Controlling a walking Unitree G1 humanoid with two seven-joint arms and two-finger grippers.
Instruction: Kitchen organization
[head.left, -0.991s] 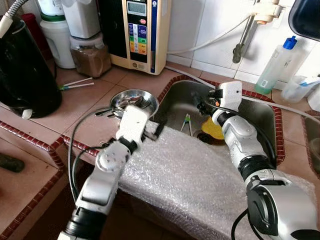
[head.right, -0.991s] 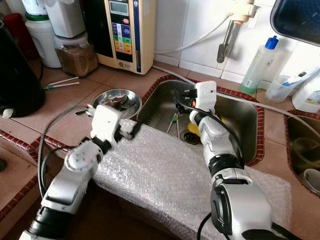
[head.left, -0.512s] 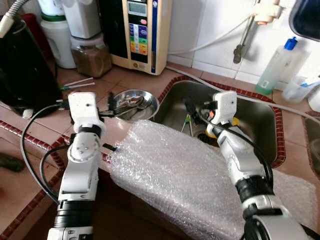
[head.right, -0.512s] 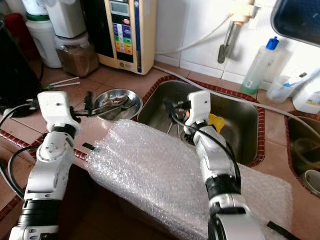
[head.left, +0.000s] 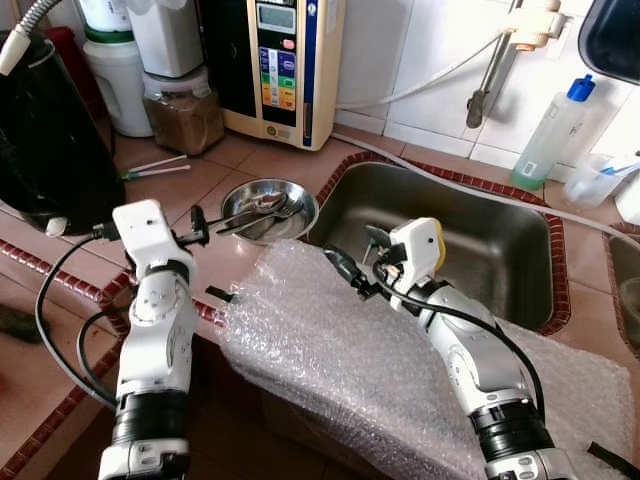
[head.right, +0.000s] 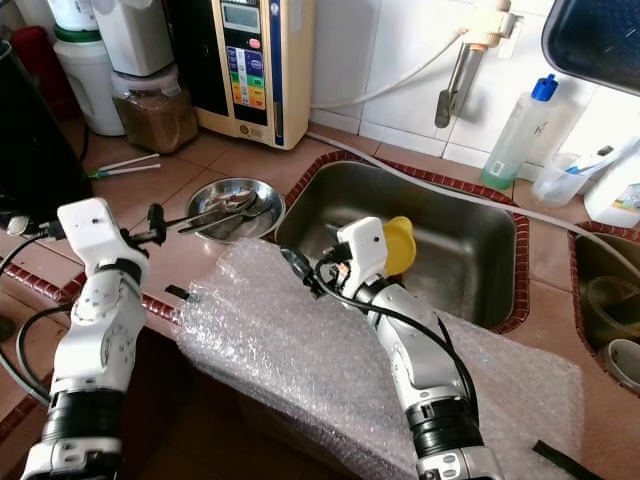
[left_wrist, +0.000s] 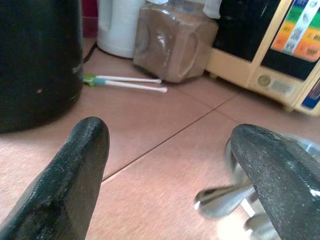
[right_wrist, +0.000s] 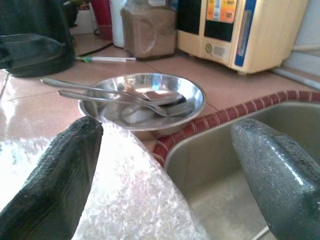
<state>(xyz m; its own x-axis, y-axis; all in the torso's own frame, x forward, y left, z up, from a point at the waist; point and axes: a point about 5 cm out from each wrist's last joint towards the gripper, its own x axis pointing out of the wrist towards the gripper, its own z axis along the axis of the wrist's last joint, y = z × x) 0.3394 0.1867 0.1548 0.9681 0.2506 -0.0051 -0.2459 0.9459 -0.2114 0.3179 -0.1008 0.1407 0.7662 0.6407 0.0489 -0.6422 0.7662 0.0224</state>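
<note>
Crinkled clear bubble wrap (head.left: 370, 370) lies nearest, draped over the front edge of the tiled counter (head.left: 90, 330) and spreading towards four o'clock. Neither gripper has hold of it. The right gripper (head.left: 352, 262) hovers above its far edge with its two black fingers spread wide and nothing between them; its wrist view looks across the wrap at the steel bowl (right_wrist: 142, 102). The left gripper (head.left: 197, 222), out at nine o'clock over bare tile, is likewise parted and empty, its fingers pointing past the bowl from just beside it.

That bowl (head.left: 268, 206) sits at eleven o'clock on the counter, touching neither gripper, with a spoon (right_wrist: 112, 92) and other cutlery laid across it (exactly how many pieces I cannot tell). At one o'clock is the sink (head.left: 500, 250), with something yellow (head.right: 398, 243) showing behind the right wrist. Further back stand a beige appliance (head.left: 285, 60), a jar of brown powder (head.left: 180, 112) and a black kettle (head.left: 50, 150).

I judge this to be a reach step: the right gripper looks lined up on the bowl. The next move probably calls for the left gripper to turn to the bowl and close on its rim or a handle, keeping it level so the cutlery stays in.
</note>
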